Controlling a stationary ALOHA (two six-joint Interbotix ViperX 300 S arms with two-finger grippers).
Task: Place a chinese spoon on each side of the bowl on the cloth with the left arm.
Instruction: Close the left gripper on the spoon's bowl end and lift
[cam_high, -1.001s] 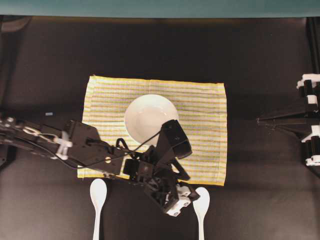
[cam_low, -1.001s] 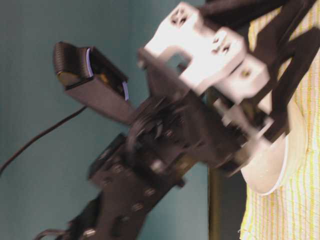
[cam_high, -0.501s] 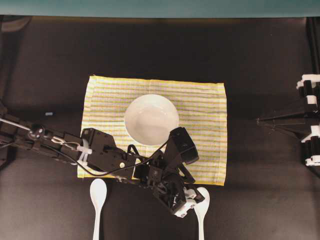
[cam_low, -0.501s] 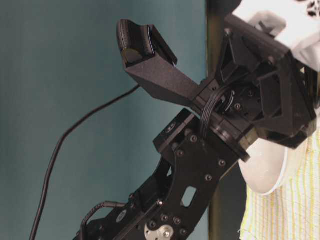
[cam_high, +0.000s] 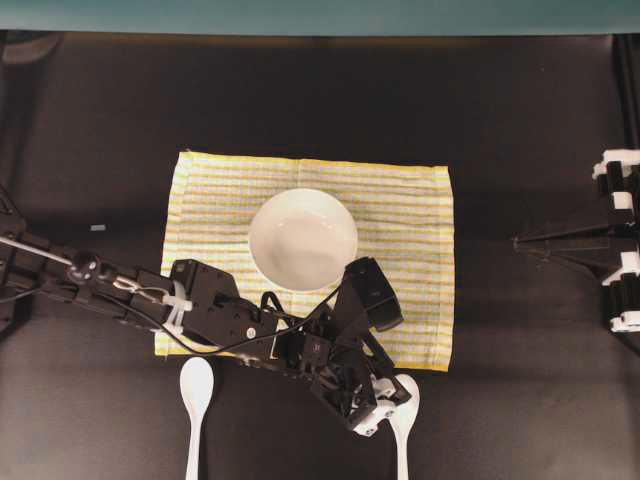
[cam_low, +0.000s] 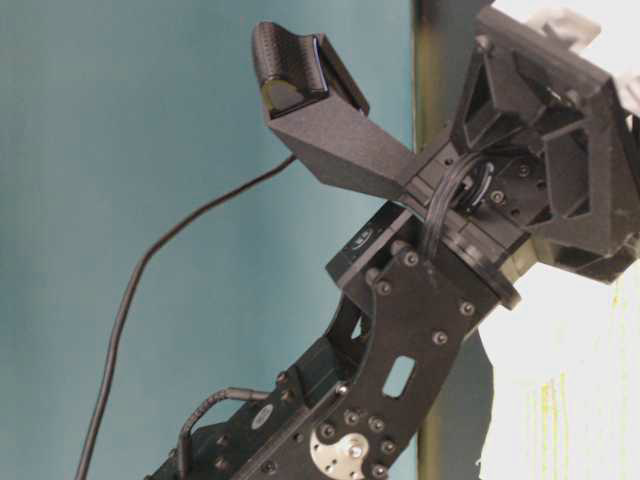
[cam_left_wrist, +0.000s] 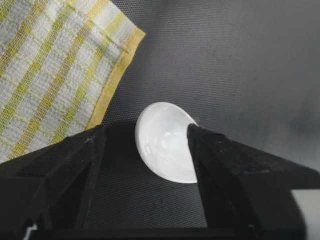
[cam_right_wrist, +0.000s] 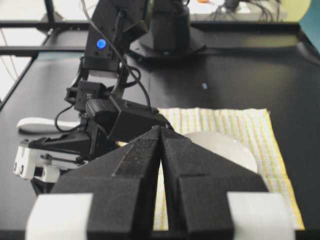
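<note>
Two spoons: one (cam_high: 194, 398), other (cam_high: 404, 425); one bowl (cam_high: 302, 239); one cloth (cam_high: 420, 250); left gripper (cam_high: 384, 405) open around second spoon's scoop; right gripper (cam_right_wrist: 161, 150) closed.

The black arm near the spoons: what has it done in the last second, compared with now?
The left gripper reached further out and down over the right-hand spoon, its jaws now straddling the spoon's bowl without gripping. The bowl, cloth, left-hand spoon and right gripper stayed put.

My left arm (cam_high: 215, 312) is matte black, built of jointed plates dotted with silver screws, with thin black cables looped along it and white ties near its middle. Its fingertips (cam_high: 372, 410) are black. A blue light (cam_right_wrist: 101, 43) glows on its housing.
</note>
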